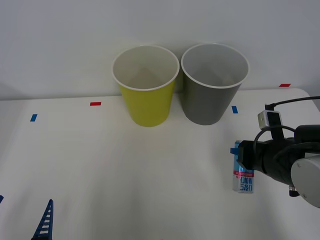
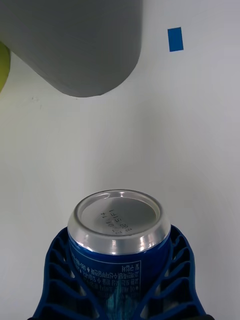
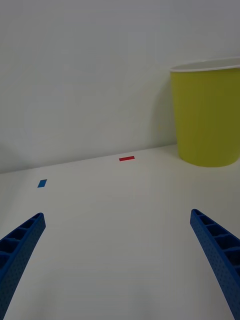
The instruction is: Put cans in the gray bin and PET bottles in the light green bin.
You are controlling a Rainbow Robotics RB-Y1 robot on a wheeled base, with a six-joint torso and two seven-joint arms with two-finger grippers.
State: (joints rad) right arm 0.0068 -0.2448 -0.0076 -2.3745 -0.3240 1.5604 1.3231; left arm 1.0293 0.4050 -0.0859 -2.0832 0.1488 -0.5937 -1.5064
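Observation:
My right gripper [image 1: 239, 156] is shut on the can [image 1: 244, 176], a slim one with a light blue top half and a white lower half with blue lettering. It is at the table's right side, nearer than the gray bin [image 1: 212, 85]. In the right wrist view the can's silver end [image 2: 119, 215] sticks out from between the blue fingers [image 2: 60, 280], with the gray bin [image 2: 80, 45] beyond it. The light green bin [image 1: 146, 87] stands just left of the gray one, also in the left wrist view [image 3: 207, 120]. My left gripper [image 3: 120, 260] is open over the table's near left. PET bottles are out of view.
Small red tape marks [image 1: 95, 103] and blue tape marks [image 1: 33, 118] lie on the white table [image 1: 125, 170]. Both bins stand at the back, near the wall. A wide stretch of bare table lies between the two arms.

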